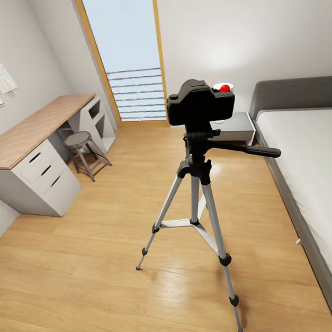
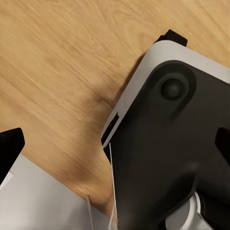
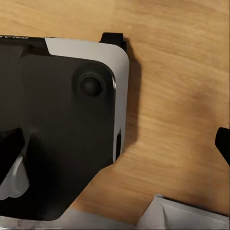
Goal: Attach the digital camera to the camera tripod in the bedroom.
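Tripod [image 1: 204,203] carries the digital camera [image 1: 200,104], its lens side hidden.

Camera mounted on tripod
The black camera [image 1: 200,101] sits upright atop the silver-legged tripod [image 1: 202,192] standing on the bedroom's wood floor [image 1: 99,284].

Your right wrist camera looks down on the wood floor [image 3: 182,96]. The robot's base [image 3: 57,124], a black panel with a light grey rim, rests on it. Dark fingertips [image 3: 223,143] sit at opposite edges, spread apart.
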Robot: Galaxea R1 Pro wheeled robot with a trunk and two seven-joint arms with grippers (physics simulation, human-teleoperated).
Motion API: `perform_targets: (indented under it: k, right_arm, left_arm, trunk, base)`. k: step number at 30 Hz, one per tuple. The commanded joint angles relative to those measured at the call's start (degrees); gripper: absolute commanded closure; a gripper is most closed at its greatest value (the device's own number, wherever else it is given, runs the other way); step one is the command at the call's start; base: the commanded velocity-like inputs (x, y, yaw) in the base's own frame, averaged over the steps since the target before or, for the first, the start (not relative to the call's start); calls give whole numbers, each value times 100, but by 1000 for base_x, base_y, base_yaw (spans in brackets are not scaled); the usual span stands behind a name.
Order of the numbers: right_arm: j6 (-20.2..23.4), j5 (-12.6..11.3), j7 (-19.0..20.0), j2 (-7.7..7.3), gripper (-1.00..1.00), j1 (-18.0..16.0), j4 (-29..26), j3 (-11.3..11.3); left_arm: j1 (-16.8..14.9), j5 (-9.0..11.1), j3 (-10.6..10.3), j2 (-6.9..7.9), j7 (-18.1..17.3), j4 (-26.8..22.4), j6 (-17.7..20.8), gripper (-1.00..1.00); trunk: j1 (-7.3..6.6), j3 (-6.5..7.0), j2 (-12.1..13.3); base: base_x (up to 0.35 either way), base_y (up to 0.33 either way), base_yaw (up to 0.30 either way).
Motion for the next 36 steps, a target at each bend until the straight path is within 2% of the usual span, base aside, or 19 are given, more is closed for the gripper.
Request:
perform_targets:
  k: [1,11,26,36]
  right_arm:
    - [-10,52,5,0,-100,51,19,-53]
    - [-227,61,-71,15,-100,545,63,-52]
    - [-254,43,-400,69,-100,619,73,-57]
    - [-277,28,-703,72,-100,632,81,-63]
  left_arm:
    - [-2,42,-48,-5,17,-2,19,-100]
    - [165,23,-48,-95,12,-2,16,-100]
    - [217,-22,-54,-128,-3,-2,21,-100]
    - [224,-31,-76,-91,6,-37,14,-100]
  trunk:
    - [3,-8,-9]
    - [3,-8,-9]
    - [3,-8,-9]
    - [3,1,-9]
  base:
    - [0,0,0]
    - [0,0,0]
    - [0,0,0]
    - [0,0,0]
